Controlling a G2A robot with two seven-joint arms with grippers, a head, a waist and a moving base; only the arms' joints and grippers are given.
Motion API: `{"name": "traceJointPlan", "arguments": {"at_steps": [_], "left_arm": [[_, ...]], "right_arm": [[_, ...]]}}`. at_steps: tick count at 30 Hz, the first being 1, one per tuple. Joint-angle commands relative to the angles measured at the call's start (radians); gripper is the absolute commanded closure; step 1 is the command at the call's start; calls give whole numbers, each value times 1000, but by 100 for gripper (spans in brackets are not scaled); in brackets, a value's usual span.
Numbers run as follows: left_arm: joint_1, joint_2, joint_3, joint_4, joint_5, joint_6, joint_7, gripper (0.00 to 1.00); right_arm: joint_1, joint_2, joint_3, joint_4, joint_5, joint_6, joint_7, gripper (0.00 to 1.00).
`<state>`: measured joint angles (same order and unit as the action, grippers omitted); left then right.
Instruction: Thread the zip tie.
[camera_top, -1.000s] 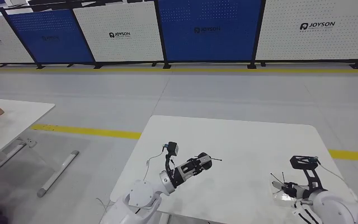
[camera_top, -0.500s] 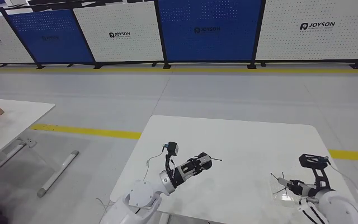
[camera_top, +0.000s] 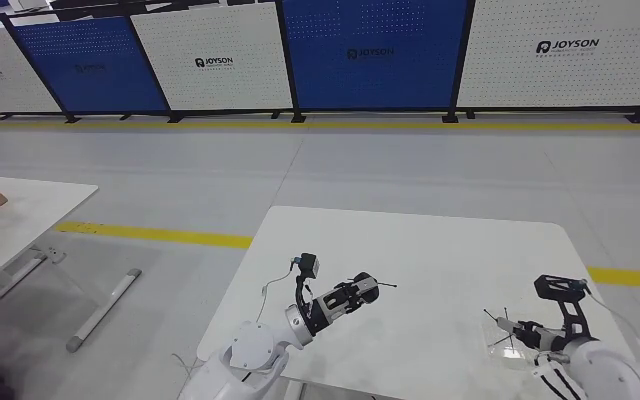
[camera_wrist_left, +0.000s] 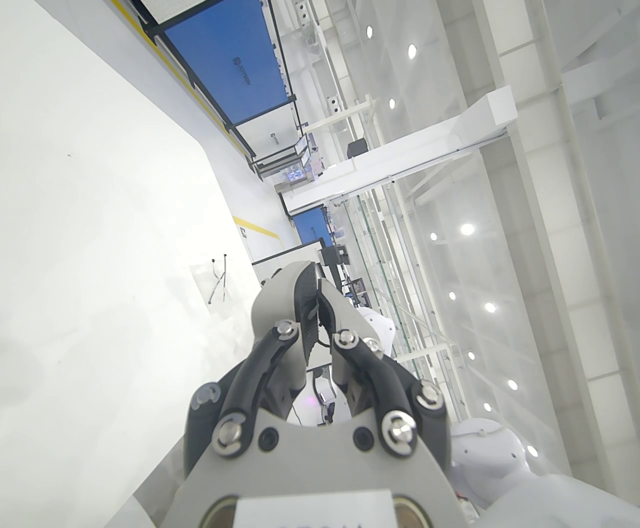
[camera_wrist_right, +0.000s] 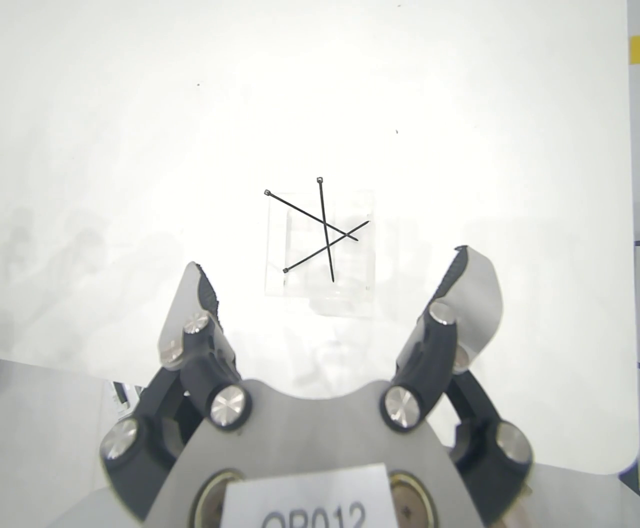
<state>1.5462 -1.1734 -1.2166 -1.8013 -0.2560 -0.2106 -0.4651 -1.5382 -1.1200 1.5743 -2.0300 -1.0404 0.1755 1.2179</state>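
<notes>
White table (camera_top: 420, 250) takes most of the scene, and behind it blue and white panels (camera_top: 375, 50) stand on a grey floor with a yellow line (camera_top: 150, 235). The fingers (camera_wrist_left: 280, 305) of the left gripper (camera_wrist_left: 315, 287) are pressed together at their tips. In the top view a thin black zip tie (camera_top: 386, 285) sticks out from between them, pointing toward the side of the right arm. This gripper is over the near middle part of the table, turned on its side.

The fingers (camera_wrist_right: 475, 280) of the right gripper (camera_wrist_right: 330, 261) are spread wide, with nothing between them. They point down at three loose zip ties (camera_wrist_right: 325, 227) and do not touch them. These ties are black and lie crossed over each other like a rough star. Under them is a small clear plastic sheet (camera_wrist_right: 360, 295), flat on the table near its right front corner. The sheet and the loose ties are well apart from the left gripper.
</notes>
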Motion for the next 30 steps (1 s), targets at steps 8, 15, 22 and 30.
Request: {"name": "traceJointPlan", "arguments": {"at_steps": [8,15,22,30], "left_arm": [[0,0,0,0,0,0,0,100],[0,0,0,0,0,0,0,100],[0,0,0,0,0,0,0,100],[0,0,0,0,0,0,0,100]], "right_arm": [[10,17,66,32,184,-270,53,0],[60,32,35,31,160,-353,155,0],[62,32,33,32,157,-349,155,0],[45,32,25,26,139,-322,103,0]]}}
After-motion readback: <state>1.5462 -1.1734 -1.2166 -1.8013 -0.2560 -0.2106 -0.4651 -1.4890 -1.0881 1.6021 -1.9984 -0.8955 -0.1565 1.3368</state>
